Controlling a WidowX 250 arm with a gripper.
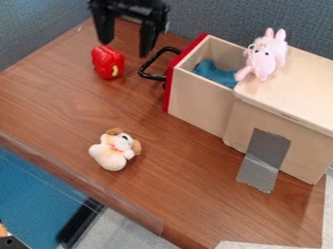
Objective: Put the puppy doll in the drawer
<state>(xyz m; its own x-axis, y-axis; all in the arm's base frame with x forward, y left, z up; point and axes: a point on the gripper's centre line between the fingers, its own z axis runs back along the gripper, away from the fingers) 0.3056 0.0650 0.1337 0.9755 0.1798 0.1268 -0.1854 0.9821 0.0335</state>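
The gripper [125, 46] hangs at the top left, above the back of the table, with its two fingers spread apart and nothing between them. Well below it in the view, the puppy doll [115, 150], cream with brown ears, lies on the wooden table near the front edge. The drawer [200, 97] stands pulled out of its light wooden box, with a red front and a black handle facing left. A blue cloth-like thing [216, 74] lies inside the drawer.
A pink bunny doll [263, 57] sits on top of the box [299, 90] by the drawer opening. Left of the handle, a red toy [108, 62] rests on the table [58, 99]. Grey tape [263, 160] runs from the box side onto the table.
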